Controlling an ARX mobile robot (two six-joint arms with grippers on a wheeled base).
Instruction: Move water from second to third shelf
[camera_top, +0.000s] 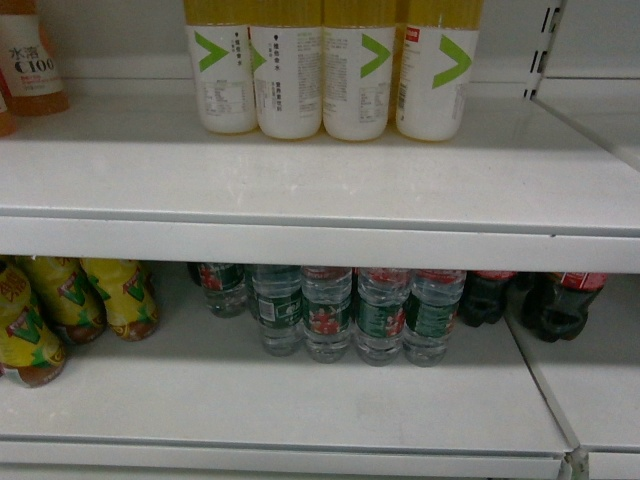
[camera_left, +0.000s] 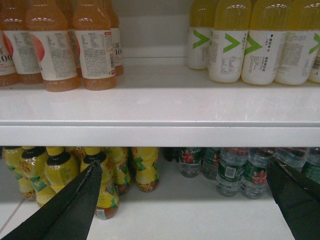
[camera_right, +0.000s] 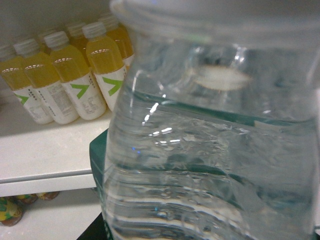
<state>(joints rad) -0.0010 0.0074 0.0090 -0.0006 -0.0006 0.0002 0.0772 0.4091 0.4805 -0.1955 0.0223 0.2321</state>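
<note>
While the right wrist camera stares almost straight into it, the water bottle (camera_right: 210, 150) fills that view: clear ribbed plastic, a green band of label at its left edge, pressed right up against the lens. Of the right gripper only a dark fingertip shows, at the bottom left, so whether it clasps the bottle I cannot tell, though the bottle sits high, level with the upper shelf (camera_right: 45, 150) and just beside its front edge.

Over on the left wrist view, the left gripper (camera_left: 190, 200) hangs with its two dark fingers (camera_left: 75, 210) spread wide apart, holding nothing, touching nothing, in front of the lower shelf (camera_left: 190, 215).

Now the head view, where neither arm appears. On the lower shelf stand more green-labelled water bottles (camera_top: 330, 312), five that I can count (the back one half hidden in shadow). To their right, two dark cola bottles (camera_top: 555, 300) with red labels; to their left, three yellow-wrapped drink bottles (camera_top: 70, 300). On the shelf above, four yellow drinks with white labels and a green chevron (camera_top: 320, 70) stand in a tight row, touching, well back from the front lip. An orange drink bottle (camera_top: 30, 60) peeks in at the far left; the left wrist view shows a cluster of those, too crowded to count.
</note>
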